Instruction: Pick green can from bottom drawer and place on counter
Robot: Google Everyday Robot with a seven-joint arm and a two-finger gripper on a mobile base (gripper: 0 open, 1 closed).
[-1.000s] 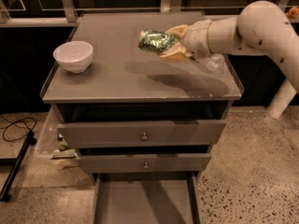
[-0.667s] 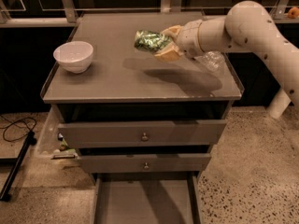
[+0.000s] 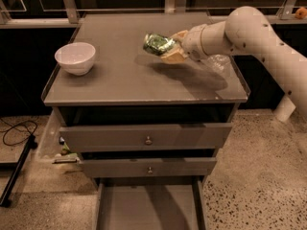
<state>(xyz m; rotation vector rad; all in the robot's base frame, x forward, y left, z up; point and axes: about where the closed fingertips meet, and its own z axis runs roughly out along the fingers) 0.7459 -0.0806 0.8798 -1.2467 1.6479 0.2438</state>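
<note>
Dim room with speckled floor; a grey drawer cabinet stands centre, its top forming the bench (image 3: 120,87). The pincer (image 3: 171,47), at the end of the pale arm reaching in from the right, is closed around the green can (image 3: 157,43), which lies on its side in the grip above the rear middle of the bench. Compared with a second ago, the can appears at about the same place over the bench, while the arm has swung in behind it. The bottom drawer (image 3: 148,207) stands pulled out below, so the lift is evidently done and only the set-down remains. A shadow cast on the surface beneath the can suggests it is not yet resting there.

Clearances: a broad bare stretch of bench lies under and in front of the can. The white bowl (image 3: 75,57) sits well apart, near the left rim. A clear plastic bottle (image 3: 218,63) lies just beneath the arm near the right rim, and is the nearest obstacle when the arm descends or withdraws. The raised rim bounds the left and right sides.
</note>
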